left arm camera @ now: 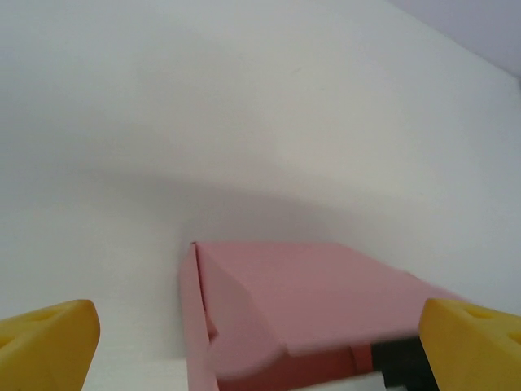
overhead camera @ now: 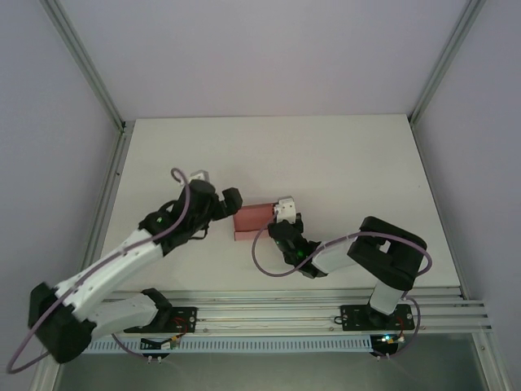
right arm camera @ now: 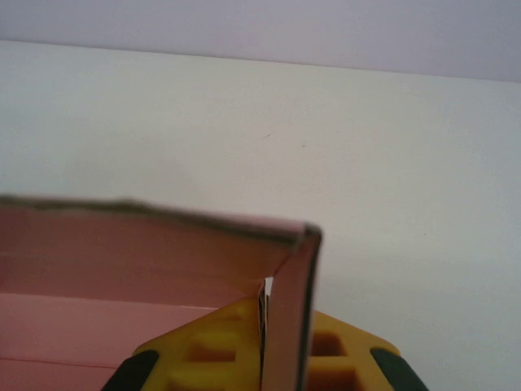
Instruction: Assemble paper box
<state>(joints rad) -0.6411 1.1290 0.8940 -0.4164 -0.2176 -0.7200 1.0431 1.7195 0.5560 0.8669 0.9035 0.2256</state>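
The paper box (overhead camera: 251,220) sits partly folded near the middle of the white table (overhead camera: 326,155), between the two arms. The right gripper (overhead camera: 282,220) is pinched on its right-hand wall, a yellow finger (right arm camera: 216,346) on either side. The left gripper (overhead camera: 230,200) stands just beside the box's left end, its fingers (left arm camera: 49,338) spread wide and clear of the card.

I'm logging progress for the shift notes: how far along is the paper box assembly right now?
Partway. Done: the paper box has walls standing and one corner formed. In hand: the right gripper is shut on a side wall; the left gripper stands open at the other side, holding nothing. Left, probably: tucking the rounded flap that leans inward.
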